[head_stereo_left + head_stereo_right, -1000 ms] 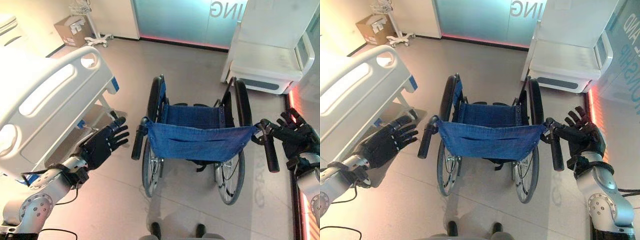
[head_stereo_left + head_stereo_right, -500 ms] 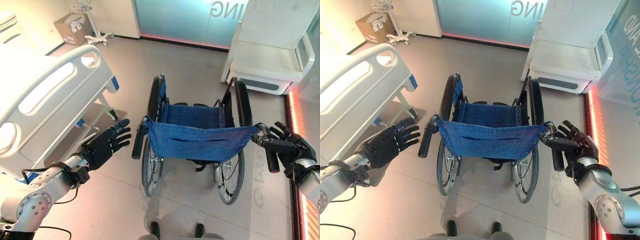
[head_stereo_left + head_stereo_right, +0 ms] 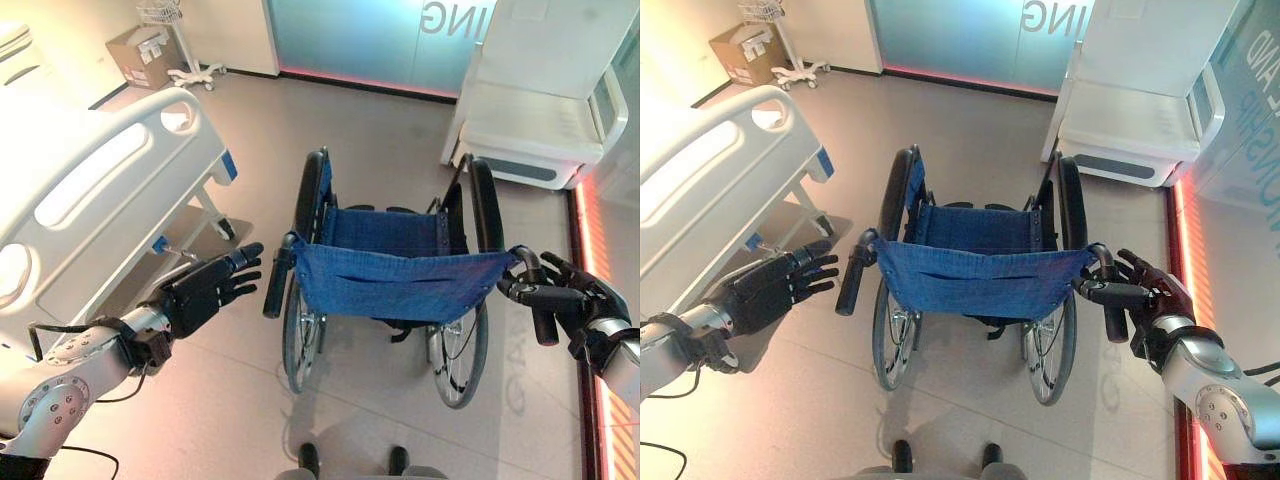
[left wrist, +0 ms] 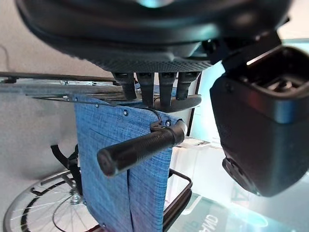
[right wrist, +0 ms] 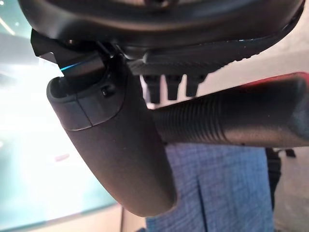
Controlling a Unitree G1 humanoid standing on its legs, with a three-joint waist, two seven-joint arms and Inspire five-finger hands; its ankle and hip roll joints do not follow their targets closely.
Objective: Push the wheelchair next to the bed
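wheelchair (image 3: 392,300): stands on the floor (image 3: 390,140) between the two hands, its back turned toward the robot; blue cloth back, blue seat, two large spoked wheels.
left push handle (image 3: 277,285): black grip, just beyond the left hand's fingertips, apart from them; in the left wrist view the grip (image 4: 140,147) lies past the fingers with clear space between.
right push handle (image 3: 541,310): black grip, lying against the right hand's palm side.
left hand (image 3: 205,290): fingers straight and spread, pointing toward the left grip, holding nothing.
right hand (image 3: 1155,300): at the right grip; thumb (image 5: 120,145) laid across the near side of the grip (image 5: 231,116), fingers reaching over it, fairly straight, not closed round it. Contact with the grip, no wrapped hold.
bed (image 3: 90,200): white, with a moulded end board, on the far side of the left hand from the wheelchair; wheelchair and bed are apart, with bare floor between.
white cabinet (image 3: 535,100): beyond the right hand, behind the wheelchair's right side.
cardboard box (image 3: 145,58): well beyond the left hand, against the far wall, beside a white wheeled stand (image 3: 185,50).
glass partition (image 3: 365,40): far wall, straight ahead of both hands.
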